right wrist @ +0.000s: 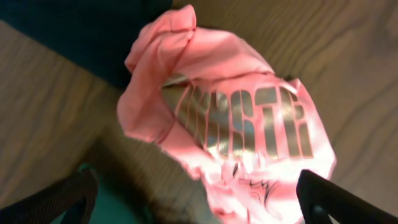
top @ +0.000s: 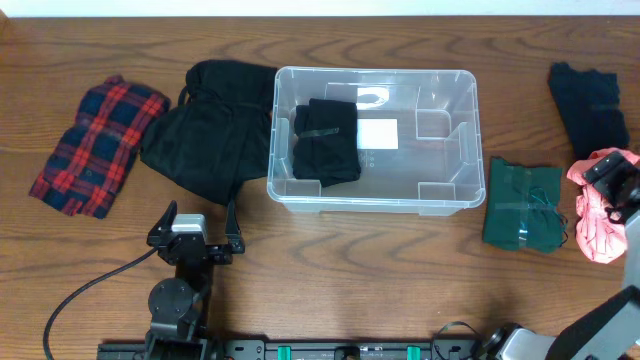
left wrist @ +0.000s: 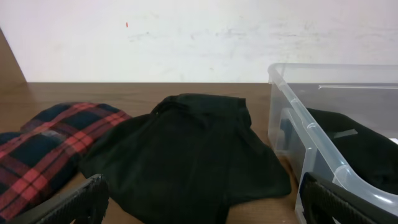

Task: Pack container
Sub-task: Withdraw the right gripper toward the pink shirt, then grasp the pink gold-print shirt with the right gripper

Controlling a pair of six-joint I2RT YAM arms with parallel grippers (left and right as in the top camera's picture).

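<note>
Plastic, clear and rectangular: where does the container (top: 375, 70) sit?

Mid-tabletop (top: 380, 270), toward the far edge. It has rounded corners and a thick rim. A white label (top: 378, 132) shows on its floor, and a folded black garment (top: 326, 142) lies in its left half.

What does the overhead view give that the wrist views miss?

The whole spread. A crumpled black heap (top: 210, 135) lies just beside the bin's left wall, with a red plaid cloth (top: 95, 145) further left. A folded dark green cloth (top: 522, 203) lies just right of the bin. A navy garment (top: 590, 105) is at the far right, and a pink shirt (top: 592, 215) is at the right edge.

And the wrist views?

The left one sees the bin's corner side-on, its wall see-through, with a pale wall behind. The right one shows metallic lettering on the pink shirt, which the overhead view does not show.

And the jaws?

The left gripper (top: 197, 225) is near the front edge, short of the black heap, its jaws spread wide with nothing between them. The right gripper (right wrist: 199, 202) is over the pink shirt, its jaws also spread wide. I cannot tell whether it touches the fabric.
</note>
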